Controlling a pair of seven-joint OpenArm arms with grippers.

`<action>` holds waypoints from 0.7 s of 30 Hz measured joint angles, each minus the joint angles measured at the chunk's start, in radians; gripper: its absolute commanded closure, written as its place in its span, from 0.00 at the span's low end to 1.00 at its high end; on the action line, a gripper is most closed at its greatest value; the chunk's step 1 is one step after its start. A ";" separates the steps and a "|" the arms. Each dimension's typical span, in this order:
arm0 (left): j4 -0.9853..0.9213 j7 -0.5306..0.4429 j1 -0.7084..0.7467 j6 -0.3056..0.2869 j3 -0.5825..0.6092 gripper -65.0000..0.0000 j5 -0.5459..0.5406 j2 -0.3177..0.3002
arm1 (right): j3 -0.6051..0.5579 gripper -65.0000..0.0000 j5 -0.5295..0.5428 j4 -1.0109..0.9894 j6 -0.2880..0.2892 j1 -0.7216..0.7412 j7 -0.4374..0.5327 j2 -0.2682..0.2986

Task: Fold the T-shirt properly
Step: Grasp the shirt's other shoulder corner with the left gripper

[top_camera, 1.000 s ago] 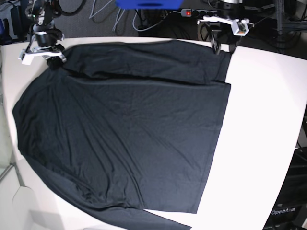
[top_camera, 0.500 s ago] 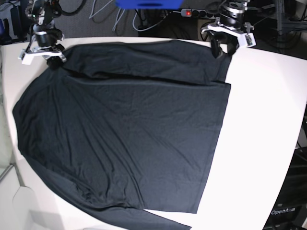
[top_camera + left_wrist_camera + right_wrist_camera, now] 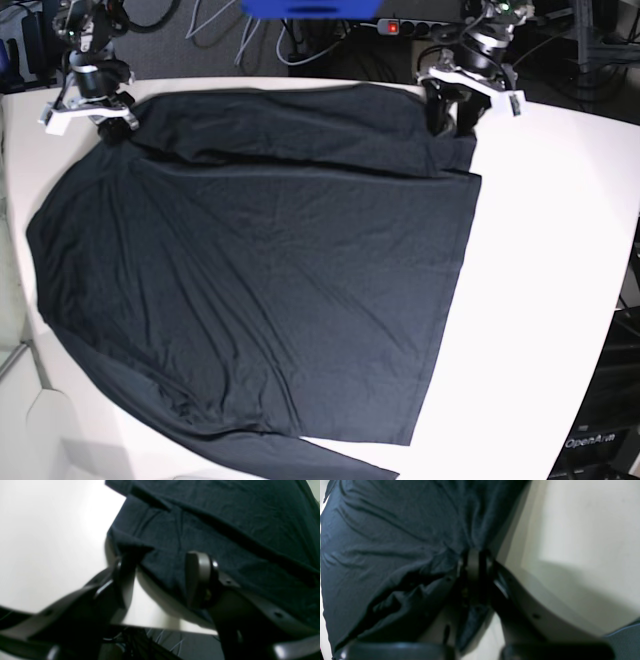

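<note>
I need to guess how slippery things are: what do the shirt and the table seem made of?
T-shirt: thin, soft black knit, probably cotton jersey, matte; it lies in fine wrinkles.
Table: hard, smooth white board, likely laminate, with a faint sheen.

Matt black cloth T-shirt (image 3: 270, 260) on smooth white table (image 3: 560, 250).

"OpenArm" is printed on the black base (image 3: 597, 440)
</note>
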 measured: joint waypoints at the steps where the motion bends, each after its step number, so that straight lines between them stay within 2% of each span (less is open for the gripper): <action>1: 0.000 0.000 -0.002 0.000 0.000 0.52 0.000 0.000 | 0.002 1.00 0.000 0.000 0.000 -0.001 0.000 0.000; 3: -0.001 0.000 -0.002 0.000 0.000 0.54 0.000 0.000 | 0.002 1.00 0.000 0.000 0.000 0.000 0.000 0.000; 4: -0.002 -0.001 -0.002 0.001 0.001 0.59 0.000 0.000 | 0.003 1.00 0.000 0.000 0.000 0.000 0.000 0.000; 6: -0.004 0.008 -0.003 0.003 0.001 0.76 0.004 0.000 | 0.003 1.00 0.000 0.000 0.000 -0.002 0.000 0.000; 8: -0.010 0.016 -0.013 0.004 0.001 0.88 0.011 0.000 | 0.003 1.00 0.000 0.000 0.000 -0.002 0.000 0.000; 18: -0.008 0.021 0.000 -0.004 0.006 0.91 0.001 0.000 | 0.003 1.00 0.000 0.000 0.000 -0.002 0.000 0.000; 21: 0.021 0.044 0.034 -0.075 0.005 0.98 0.016 0.000 | 0.003 1.00 0.000 0.000 0.000 -0.002 0.000 0.000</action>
